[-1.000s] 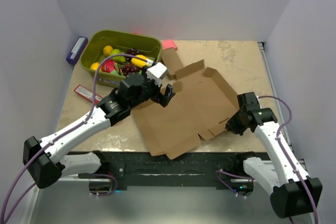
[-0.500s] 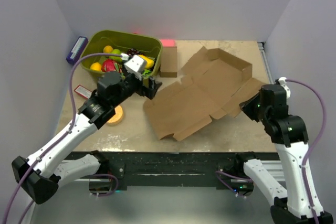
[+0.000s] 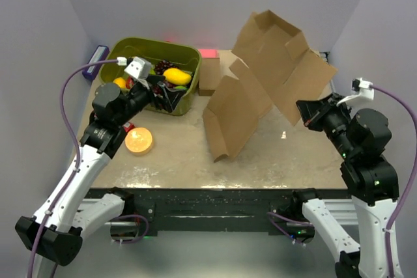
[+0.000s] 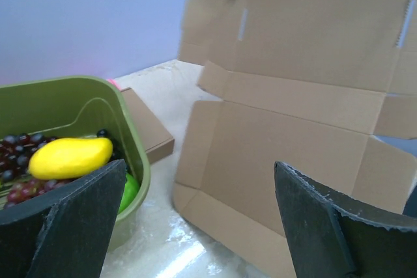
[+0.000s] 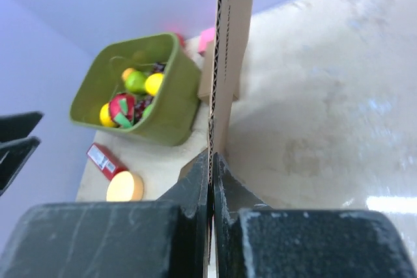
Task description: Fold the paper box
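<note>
A pale, mottled table boxed in by plain walls fills the overhead view. The paper box stands right of centre, nearly upright, with its lower edge apparently resting on the surface. The right gripper is clenched on its right-hand edge. The left gripper hangs wide open by the green bin, well apart from the cardboard.

The left wrist view faces the sheet's creased inner side between spread, empty fingers. The right wrist view shows jaws pinched tight on the corrugated edge.

The step looks like repositioning the unfolded sheet. Next, I judge, it must be held up in the air with a gripper at each end.
</note>
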Motion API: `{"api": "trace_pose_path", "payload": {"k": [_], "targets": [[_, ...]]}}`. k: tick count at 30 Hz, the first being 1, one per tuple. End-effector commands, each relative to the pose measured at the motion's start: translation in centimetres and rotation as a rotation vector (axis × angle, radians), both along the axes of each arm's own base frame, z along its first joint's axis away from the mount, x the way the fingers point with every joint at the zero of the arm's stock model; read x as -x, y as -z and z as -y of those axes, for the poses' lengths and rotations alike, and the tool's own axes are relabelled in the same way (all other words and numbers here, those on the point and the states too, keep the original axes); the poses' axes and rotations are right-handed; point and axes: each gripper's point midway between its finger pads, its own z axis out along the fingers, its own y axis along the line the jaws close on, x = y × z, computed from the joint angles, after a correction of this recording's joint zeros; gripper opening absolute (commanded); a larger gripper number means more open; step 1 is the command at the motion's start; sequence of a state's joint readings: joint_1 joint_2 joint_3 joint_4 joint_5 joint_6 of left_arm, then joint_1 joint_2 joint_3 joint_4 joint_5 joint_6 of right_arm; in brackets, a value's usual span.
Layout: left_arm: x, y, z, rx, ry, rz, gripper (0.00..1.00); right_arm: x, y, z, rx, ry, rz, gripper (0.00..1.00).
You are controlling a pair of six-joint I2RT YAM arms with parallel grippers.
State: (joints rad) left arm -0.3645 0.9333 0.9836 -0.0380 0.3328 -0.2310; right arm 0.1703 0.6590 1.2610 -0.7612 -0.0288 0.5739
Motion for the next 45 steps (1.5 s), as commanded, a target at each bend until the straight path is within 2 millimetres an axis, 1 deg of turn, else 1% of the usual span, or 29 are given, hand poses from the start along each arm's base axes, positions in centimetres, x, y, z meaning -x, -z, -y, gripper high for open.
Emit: {"api": "trace_pose_path", "payload": {"k": [1,3,4,6,7,8,9,11,12,14,16,17,19,22,23,25,26,27,30,33,34,36,37,39,40,41,42,43,45], "targets": [[0.5,-2.4,1.3,0.071,0.111,0.015,1.0,0.9,-7.8,-2.5,0.095,-0.19,0.299,0.0],[0.5,-3.0,1.4,0.085,0.13,0.012,1.0,1.7,-9.3,-2.9,0.111,-0.227,0.364,0.0],[0.4,-3.0,1.6,0.088,0.141,0.005,1.0,2.2,-10.4,-3.0,0.122,-0.235,0.404,0.0],[0.7,-3.9,1.8,0.102,0.166,0.012,1.0,3.0,-11.5,-3.5,0.138,-0.276,0.441,0.0],[0.8,-4.2,1.8,0.104,0.172,0.014,1.0,3.1,-11.6,-3.7,0.151,-0.292,0.444,0.0],[0.8,-5.1,1.5,0.108,0.169,0.03,1.0,3.1,-11.6,-3.9,0.154,-0.307,0.439,0.0],[0.8,-5.3,1.3,0.106,0.162,0.033,1.0,3.7,-12.3,-4.2,0.159,-0.333,0.452,0.0],[0.9,-6.9,0.5,0.108,0.136,0.072,1.0,3.7,-11.9,-4.5,0.179,-0.356,0.434,0.0],[0.8,-6.7,0.2,0.098,0.119,0.06,1.0,4.1,-12.2,-4.7,0.184,-0.378,0.445,0.0],[0.7,-7.6,-0.7,0.096,0.095,0.081,1.0,4.7,-12.5,-5.2,0.181,-0.413,0.455,0.0],[0.3,-7.8,-1.1,0.1,0.082,0.081,1.0,5.7,-13.1,-5.8,0.175,-0.46,0.476,0.0],[0.2,-8.4,-1.6,0.105,0.078,0.096,1.0,5.9,-13.2,-6.0,0.171,-0.476,0.475,0.0],[0.1,-9.2,-2.3,0.11,0.066,0.118,1.0,6.9,-13.5,-6.7,0.159,-0.53,0.483,0.0],[-0.5,-10.3,-4.2,0.105,-0.001,0.15,1.0,7.4,-13.5,-7.3,0.139,-0.576,0.484,0.0],[-0.9,-10.5,-5.2,0.098,-0.038,0.16,1.0,7.7,-13.4,-7.5,0.136,-0.594,0.484,0.0],[-1.3,-10.5,-6.6,0.096,-0.106,0.164,1.0,7.9,-13.4,-7.7,0.134,-0.61,0.484,0.0],[-1.7,-10.2,-7.5,0.091,-0.142,0.164,1.0,8.1,-13.3,-7.9,0.134,-0.628,0.484,0.0],[-1.6,-10.3,-8.1,0.091,-0.165,0.177,1.0,8.4,-13.3,-7.9,0.134,-0.637,0.489,0.0],[-2.3,-9.5,-9.2,0.08,-0.22,0.17,1.0,9.2,-13.5,-8.1,0.142,-0.661,0.507,0.0],[-2.5,-8.7,-9.4,0.076,-0.224,0.156,1.0,9.6,-13.5,-8.4,0.142,-0.685,0.512,0.0],[-2.4,-9.1,-9.3,0.078,-0.214,0.181,1.0,9.7,-13.5,-8.4,0.141,-0.691,0.513,0.0],[-2.2,-8.7,-9.1,0.075,-0.202,0.182,1.0,9.7,-13.5,-8.4,0.142,-0.693,0.511,0.0],[-2.3,-8.1,-9.1,0.072,-0.203,0.17,1.0,9.7,-13.5,-8.4,0.144,-0.693,0.513,0.0],[-2.2,-7.6,-9.1,0.068,-0.205,0.164,1.0,9.7,-13.4,-8.4,0.147,-0.691,0.512,0.0],[-2.4,-6.7,-9.2,0.064,-0.209,0.148,1.0,9.8,-13.4,-8.4,0.149,-0.689,0.516,0.0],[-2.6,-6.3,-10.0,0.061,-0.235,0.138,1.0,9.9,-13.6,-8.3,0.148,-0.689,0.521,0.0],[-2.6,-6.0,-10.2,0.063,-0.24,0.13,1.0,9.9,-13.6,-8.3,0.152,-0.683,0.524,0.0],[-2.8,-5.1,-10.5,0.064,-0.249,0.11,1.0,10.0,-13.7,-8.2,0.152,-0.678,0.527,0.0],[-2.7,-4.6,-10.5,0.084,-0.236,0.101,1.0,10.2,-13.9,-8.1,0.155,-0.677,0.534,0.0]]}}
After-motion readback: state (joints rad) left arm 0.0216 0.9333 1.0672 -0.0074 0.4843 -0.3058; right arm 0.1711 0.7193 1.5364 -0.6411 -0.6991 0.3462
